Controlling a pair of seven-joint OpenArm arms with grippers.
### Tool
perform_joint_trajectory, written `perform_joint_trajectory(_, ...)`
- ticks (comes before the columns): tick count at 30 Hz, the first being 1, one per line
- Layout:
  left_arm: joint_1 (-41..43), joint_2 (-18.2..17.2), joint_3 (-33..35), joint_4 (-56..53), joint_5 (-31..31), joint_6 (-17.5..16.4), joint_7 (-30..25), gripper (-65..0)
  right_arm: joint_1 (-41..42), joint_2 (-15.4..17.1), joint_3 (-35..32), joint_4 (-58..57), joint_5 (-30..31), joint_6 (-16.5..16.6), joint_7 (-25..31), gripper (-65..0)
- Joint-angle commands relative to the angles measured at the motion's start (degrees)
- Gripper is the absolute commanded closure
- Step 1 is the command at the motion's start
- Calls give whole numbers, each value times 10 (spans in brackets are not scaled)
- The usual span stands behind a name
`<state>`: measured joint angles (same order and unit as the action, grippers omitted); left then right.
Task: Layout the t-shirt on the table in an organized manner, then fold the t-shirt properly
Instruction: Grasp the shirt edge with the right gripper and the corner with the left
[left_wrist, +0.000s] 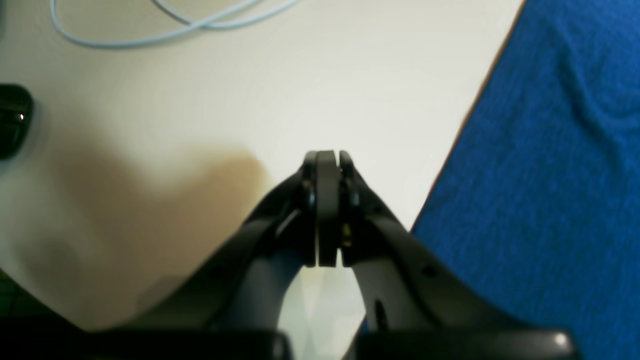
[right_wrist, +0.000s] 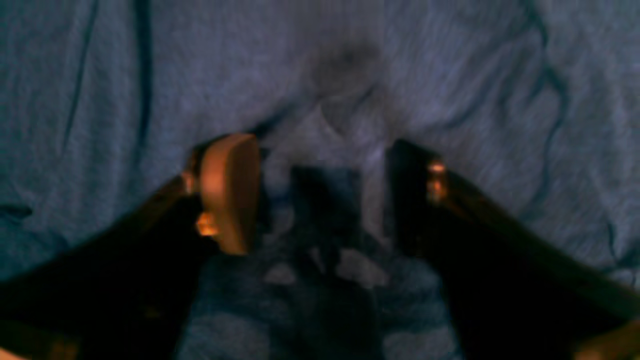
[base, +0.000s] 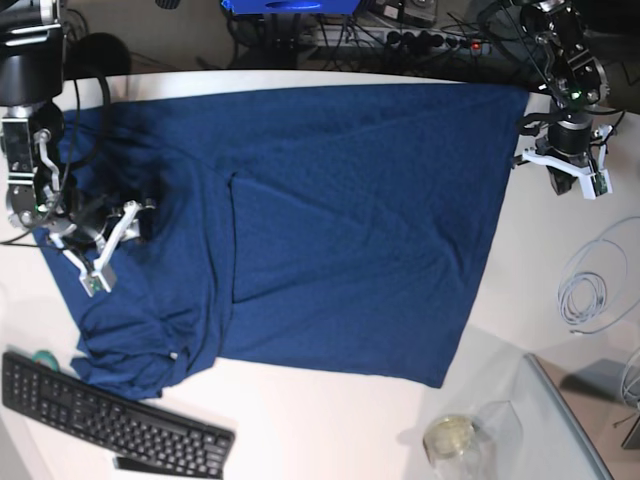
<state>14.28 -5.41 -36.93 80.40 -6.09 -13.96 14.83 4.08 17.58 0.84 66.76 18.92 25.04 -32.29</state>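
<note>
The navy t-shirt (base: 340, 210) lies spread wide over the white table (base: 330, 420), with creases and a bunched, folded part at its left side. My right gripper (base: 140, 220) is low over that left part. In the right wrist view its fingers (right_wrist: 230, 190) stand apart over the wrinkled t-shirt (right_wrist: 450, 75), and the gripper (right_wrist: 320, 170) is open with a ridge of cloth under the gap. My left gripper (base: 562, 180) hangs over bare table just beyond the shirt's right edge. In the left wrist view this gripper (left_wrist: 327, 155) is shut and empty, with the t-shirt (left_wrist: 540, 175) beside it on the table (left_wrist: 300, 75).
A black keyboard (base: 110, 425) lies at the front left, near the shirt's lower corner. A coiled pale cable (base: 590, 290) lies on the right, seen as a cable (left_wrist: 175, 25) from the left wrist. A glass jar (base: 450, 438) and a clear box (base: 560, 420) sit at the front right.
</note>
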Motion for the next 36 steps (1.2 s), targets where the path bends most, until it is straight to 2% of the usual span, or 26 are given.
perform_joint_trajectory(1, -3, -8, -1, 10, -4, -1, -14, 0, 10, 7, 3, 5, 5, 1, 7, -210)
perform_joint_trajectory(3, -4, -8, -2, 9, -4, -1, -14, 0, 10, 7, 3, 5, 5, 1, 5, -53)
perform_joint_trajectory(4, -5, -8, -3, 8, -4, -1, -14, 0, 10, 7, 3, 5, 5, 1, 0, 0)
perform_joint_trajectory(7, -6, -9, -4, 6, -4, -1, -14, 0, 8, 7, 5, 12, 6, 1, -27, -8)
perform_joint_trajectory(14, -6, -9, -4, 6, -4, -1, -14, 0, -7, 7, 8, 66, 6, 1, -31, -11)
perform_joint_trajectory(16, -6, -9, -4, 6, -4, -1, -14, 0, -4, 7, 7, 66, 6, 1, -31, -60)
perform_joint_trajectory(19, -6, -9, -4, 6, -4, -1, -14, 0, -3, 7, 6, 65, 6, 0, -29, -236)
perform_joint_trajectory(21, -6, -9, -4, 6, -4, -1, -14, 0, 4, 7, 5, 61, 6, 0, -29, -338)
perform_joint_trajectory(22, -6, -9, -4, 6, -4, -1, -14, 0, 8, 7, 4, 52, 6, 0, -29, -369)
perform_joint_trajectory(23, -6, -9, -4, 6, -4, -1, -14, 0, 12, 6, 5, 38, 6, 0, -29, -387)
perform_joint_trajectory(28, -6, -9, -4, 6, -4, -1, -14, 0, 35, -7, 7, -25, 6, 1, -29, -389)
perform_joint_trajectory(30, -6, -9, -4, 6, -4, -1, -15, 0, 35, -7, 5, -26, 6, 1, -29, -357)
perform_joint_trajectory(31, -6, -9, -4, 6, -4, -1, -15, 0, 34, -8, 4, -25, 6, 1, -29, -311)
perform_joint_trajectory(32, -6, -9, -4, 6, -4, -1, -15, 0, 34, -8, 4, -25, 6, 1, -29, -246)
perform_joint_trajectory(35, -6, -10, -5, 6, -4, -1, -15, 0, 32, -8, 7, -24, 6, 1, -31, 0)
perform_joint_trajectory(36, -6, -10, -5, 6, -4, -1, -15, 0, 30, -8, 7, -18, 6, 1, -32, 0)
